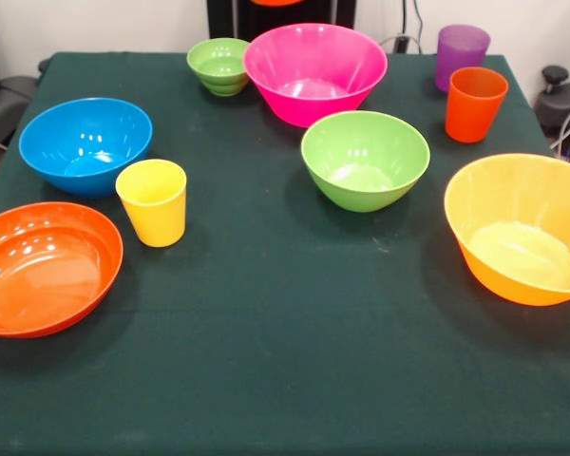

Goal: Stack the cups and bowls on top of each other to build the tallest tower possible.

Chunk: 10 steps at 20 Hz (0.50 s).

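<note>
Dark green cloth covers the worktop; the blue bowl, pink bowl and yellow cup stand empty, unstacked. Fingers are out of sight.

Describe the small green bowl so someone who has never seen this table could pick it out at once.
Start at the large pink bowl near the far edge of the dark green table. The small green bowl sits upright just to its left in the front view. Unlike the medium green bowl nearer the table's middle, it is much smaller and has a stepped, ribbed outer wall.
</note>
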Each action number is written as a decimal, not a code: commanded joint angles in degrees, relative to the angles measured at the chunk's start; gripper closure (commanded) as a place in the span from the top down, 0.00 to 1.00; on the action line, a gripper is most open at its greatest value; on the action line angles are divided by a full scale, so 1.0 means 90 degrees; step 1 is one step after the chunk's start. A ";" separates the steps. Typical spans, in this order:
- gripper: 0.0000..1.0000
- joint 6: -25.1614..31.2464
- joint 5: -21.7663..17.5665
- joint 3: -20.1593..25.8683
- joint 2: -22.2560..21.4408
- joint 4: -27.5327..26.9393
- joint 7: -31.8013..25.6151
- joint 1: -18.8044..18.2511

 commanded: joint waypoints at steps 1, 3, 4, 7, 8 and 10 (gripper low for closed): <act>0.00 0.0834 0.0361 0.0419 0.0841 -0.1640 0.1115 0.0113; 0.00 0.1035 0.0399 0.0429 0.0931 -0.1909 0.1139 0.0134; 0.00 0.1139 0.0403 0.0409 0.0986 -0.2066 0.1169 0.0167; 0.00 0.1390 0.0456 0.0438 0.1206 -0.2516 0.1206 0.0164; 0.00 0.1434 0.0473 0.0449 0.1276 -0.2633 0.1205 0.0160; 0.00 0.1579 0.0494 0.0443 0.1435 -0.2948 0.1232 0.0181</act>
